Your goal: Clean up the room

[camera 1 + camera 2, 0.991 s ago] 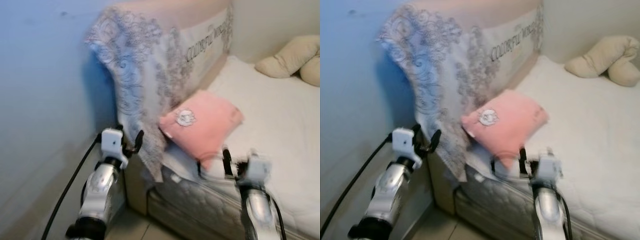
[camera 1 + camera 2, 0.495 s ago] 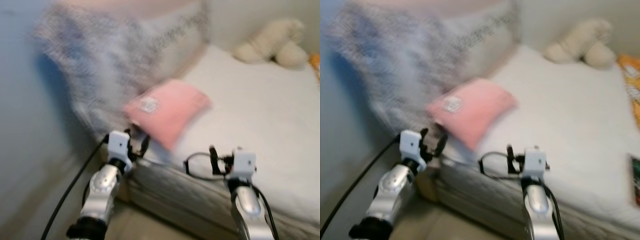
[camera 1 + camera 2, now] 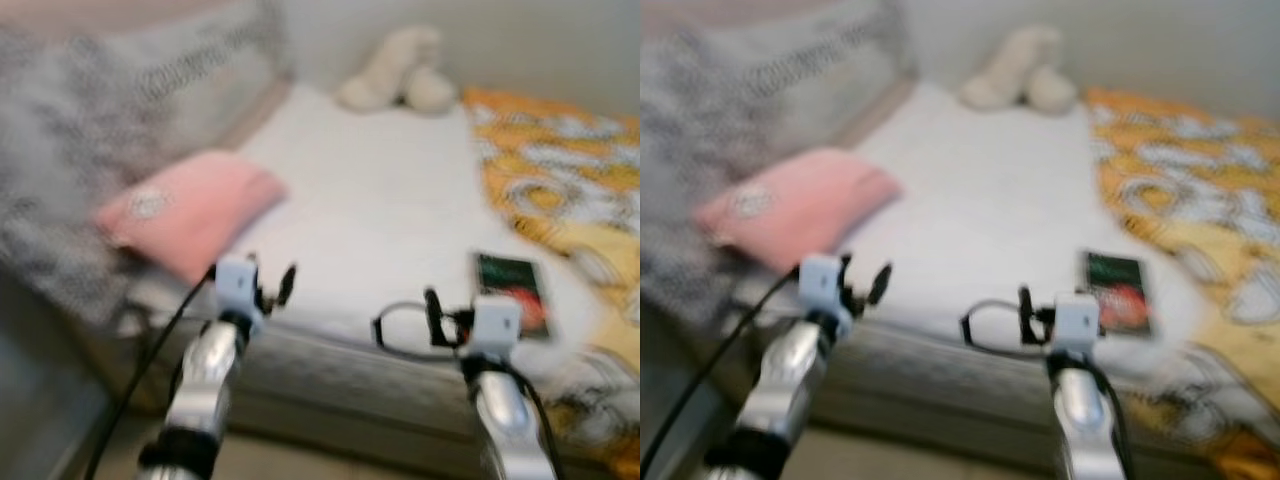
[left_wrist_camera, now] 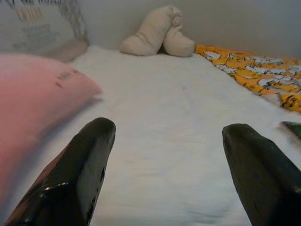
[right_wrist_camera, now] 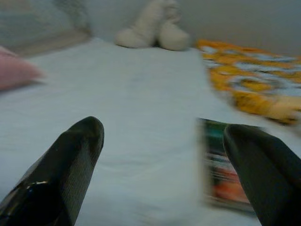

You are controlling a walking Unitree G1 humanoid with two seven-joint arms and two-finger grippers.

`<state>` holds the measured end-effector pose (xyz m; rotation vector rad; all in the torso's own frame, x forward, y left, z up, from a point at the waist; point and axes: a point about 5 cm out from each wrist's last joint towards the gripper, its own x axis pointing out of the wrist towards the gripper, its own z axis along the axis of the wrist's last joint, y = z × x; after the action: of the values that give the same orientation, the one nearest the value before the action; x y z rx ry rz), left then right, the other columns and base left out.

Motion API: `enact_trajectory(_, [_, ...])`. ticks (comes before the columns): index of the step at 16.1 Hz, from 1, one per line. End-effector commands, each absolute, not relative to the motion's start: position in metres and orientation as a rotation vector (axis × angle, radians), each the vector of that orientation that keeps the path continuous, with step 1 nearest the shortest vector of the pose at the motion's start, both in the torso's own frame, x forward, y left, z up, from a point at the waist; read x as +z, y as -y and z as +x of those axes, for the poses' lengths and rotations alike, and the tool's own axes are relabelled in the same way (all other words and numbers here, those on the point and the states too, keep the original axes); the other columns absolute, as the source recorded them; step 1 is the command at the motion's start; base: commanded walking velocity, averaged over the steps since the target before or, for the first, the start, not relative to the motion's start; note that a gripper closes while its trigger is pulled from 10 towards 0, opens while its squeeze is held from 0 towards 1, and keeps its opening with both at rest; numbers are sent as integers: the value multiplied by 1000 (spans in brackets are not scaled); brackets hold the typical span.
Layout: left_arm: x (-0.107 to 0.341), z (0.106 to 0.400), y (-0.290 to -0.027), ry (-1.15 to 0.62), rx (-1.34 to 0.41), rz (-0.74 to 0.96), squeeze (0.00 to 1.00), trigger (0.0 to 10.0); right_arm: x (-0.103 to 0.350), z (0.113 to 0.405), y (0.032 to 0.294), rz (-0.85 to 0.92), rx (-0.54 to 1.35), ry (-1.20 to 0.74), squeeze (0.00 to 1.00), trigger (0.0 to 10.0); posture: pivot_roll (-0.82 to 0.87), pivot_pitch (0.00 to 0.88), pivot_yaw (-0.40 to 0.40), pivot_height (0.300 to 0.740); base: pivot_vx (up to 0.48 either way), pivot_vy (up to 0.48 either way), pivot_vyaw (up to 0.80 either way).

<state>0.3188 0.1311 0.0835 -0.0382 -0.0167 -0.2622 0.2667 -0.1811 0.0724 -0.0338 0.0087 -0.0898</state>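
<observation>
left gripper (image 3: 268, 283): fingers wide, holds nothing, lower left, ready to grab | right gripper (image 5: 160, 165): fingers wide, holds nothing, aimed at the book (image 3: 510, 293) | book: lower right on the bed (image 3: 380, 200), likely next to tidy | pink pillow (image 3: 190, 215): left side

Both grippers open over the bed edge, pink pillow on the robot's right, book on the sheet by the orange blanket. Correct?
Not quite: the pink pillow lies on the robot's left, as the left eye view shows. The rest holds: left gripper and right gripper open, book by the orange blanket.
</observation>
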Motion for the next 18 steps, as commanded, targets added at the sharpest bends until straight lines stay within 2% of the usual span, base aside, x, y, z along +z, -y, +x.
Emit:
enact_trajectory(1, [81, 320, -141, -11, -203, -49, 0, 10000, 74, 268, 182, -14, -98, 2, 0, 10000, 49, 0, -12, 740, 0, -465, -569])
enact_trajectory(3, [76, 320, -147, -39, -140, -70, 0, 10000, 71, 268, 181, -6, -91, -19, 0, 10000, 57, 0, -13, 740, 0, -465, 0])
enact_trajectory(7, [80, 322, -143, -27, -133, -59, 0, 10000, 71, 274, 172, -7, -20, -32, 0, 10000, 70, 0, -21, 740, 0, -466, 0])
enact_trajectory(10, [79, 319, -129, -32, -255, -40, 0, 10000, 68, 272, 171, -7, -1, -51, 0, 10000, 77, 0, -25, 740, 0, -465, 0])
enact_trajectory(12, [75, 318, -125, -69, -255, -51, 0, 10000, 65, 271, 171, -6, 3, -59, 0, 10000, 76, 0, -25, 740, 0, 0, 0])
enact_trajectory(13, [83, 316, -120, -18, -304, -94, 0, 10000, 64, 271, 171, -6, 6, -62, 0, 10000, 78, 0, -25, 740, 0, 0, 0])
enact_trajectory(18, [93, 322, -120, 15, -299, -62, 0, 10000, 65, 277, 171, -3, 3, -62, 0, 10000, 72, 0, -30, 740, 480, 0, 0])
